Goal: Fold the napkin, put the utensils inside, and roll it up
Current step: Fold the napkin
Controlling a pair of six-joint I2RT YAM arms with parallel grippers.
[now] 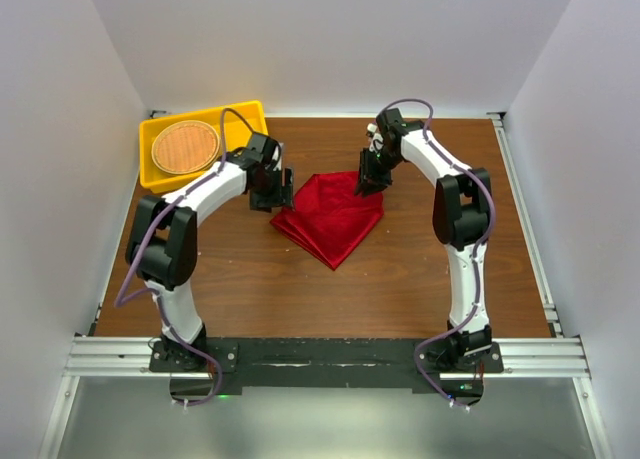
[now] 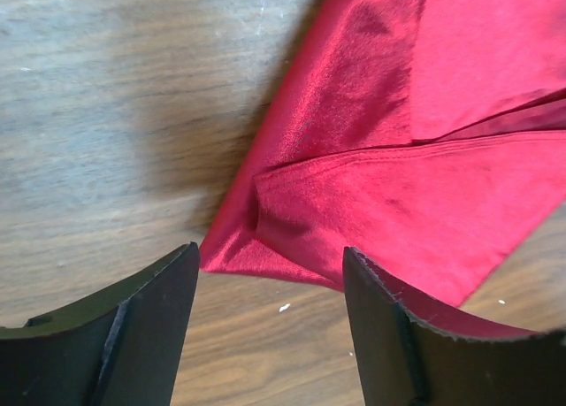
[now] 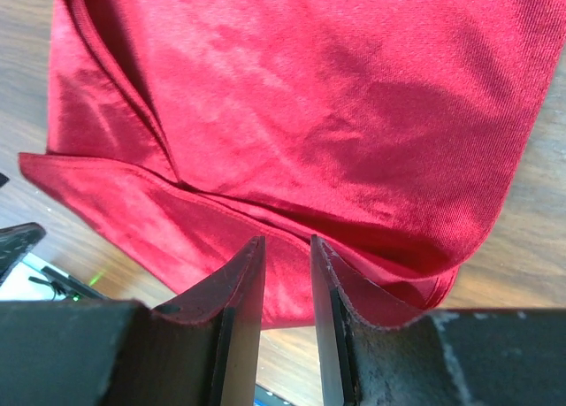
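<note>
Item 1, my left gripper: jaws spread wide, nothing between them. It hangs just above the left corner of the napkin, whose tip lies in the gap between my two dark fingers.

Item 2, my right gripper: jaws drawn in to a narrow slit, set at the napkin's far edge. Red cloth shows through the slit, but I cannot tell whether any of it is caught.

Item 3, napkin: bright red with a slight sheen, folded into several layers, the hems stacked and slightly fanned in both wrist views. From the top view it lies flat between my two grippers in a rough diamond, one point toward the near edge.

Item 4, tabletop: brown wood grain, matt, with a few pale specks beside my left fingers. Bare wood surrounds the napkin on the near, left and right sides.

Item 5, yellow tray: at the far left corner, just behind my left arm, holding a round woven mat, orange-brown, lying flat.

Item 6, enclosure: plain white walls at the back and both sides, close against the tabletop edges. A metal rail runs along the right edge, and a second rail crosses the near edge where my two bases are bolted.
</note>
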